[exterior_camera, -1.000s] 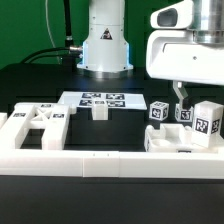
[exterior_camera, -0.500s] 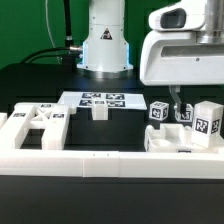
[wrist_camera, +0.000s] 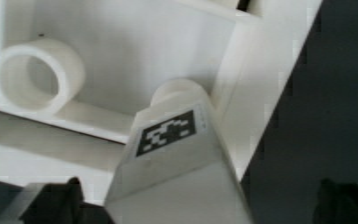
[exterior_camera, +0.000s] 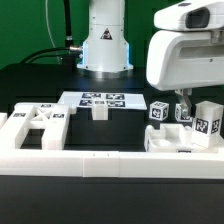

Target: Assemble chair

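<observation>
Fingers (exterior_camera: 184, 102): spread wide, released, right of exterior frame | matte white square post (wrist_camera: 167, 150), tagged, between them, untouched | their tips largely cut off in wrist view

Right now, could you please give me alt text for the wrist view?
A white tagged post fills the view between the open pincer's dark fingertips. Beyond it lies a white panel with a raised ring.

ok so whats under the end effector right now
A white tagged post stands directly below the open end effector. Beyond it is a flat white slab with a round ring. The post hides the part of the slab behind it.
</observation>
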### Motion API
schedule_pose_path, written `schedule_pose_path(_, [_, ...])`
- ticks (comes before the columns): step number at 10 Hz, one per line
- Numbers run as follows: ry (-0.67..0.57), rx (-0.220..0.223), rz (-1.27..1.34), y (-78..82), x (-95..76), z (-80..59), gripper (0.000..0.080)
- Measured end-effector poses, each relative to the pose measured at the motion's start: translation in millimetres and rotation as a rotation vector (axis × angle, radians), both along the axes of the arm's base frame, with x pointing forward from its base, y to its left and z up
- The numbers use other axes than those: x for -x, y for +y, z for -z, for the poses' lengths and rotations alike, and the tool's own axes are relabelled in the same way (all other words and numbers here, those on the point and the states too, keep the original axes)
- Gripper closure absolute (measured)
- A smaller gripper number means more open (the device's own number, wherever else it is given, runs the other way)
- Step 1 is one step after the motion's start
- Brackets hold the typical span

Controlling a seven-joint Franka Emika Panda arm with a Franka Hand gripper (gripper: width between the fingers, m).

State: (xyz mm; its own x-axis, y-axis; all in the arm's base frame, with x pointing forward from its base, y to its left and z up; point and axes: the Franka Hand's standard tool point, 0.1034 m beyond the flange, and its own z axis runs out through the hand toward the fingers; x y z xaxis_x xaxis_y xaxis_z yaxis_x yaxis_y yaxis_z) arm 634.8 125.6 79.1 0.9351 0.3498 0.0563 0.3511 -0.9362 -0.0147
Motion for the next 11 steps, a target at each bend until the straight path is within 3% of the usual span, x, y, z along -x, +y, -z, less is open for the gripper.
schedule_pose_path(2, [-0.015,0.006,-0.075,1.1,-1.3,-0.1,0.0151])
schedule_pose_path(4, [-0.015,0.005,-0.069,-1.1,-1.8,0.0,0.0406])
schedule_pose_path(5, [-0.015,0.005,-0.069,-1.4,-1.9,0.0,0.0406])
schedule_pose_path(6, [-0.015,0.004,-0.058,-1.4,-1.9,0.0,0.0514])
schedule_pose_path(9, [-0.012,-0.002,0.022,-1.6,-1.9,0.0,0.0514])
schedule_pose_path(11, [0.002,-0.025,0.296,-4.1,-1.7,1.0,0.0514])
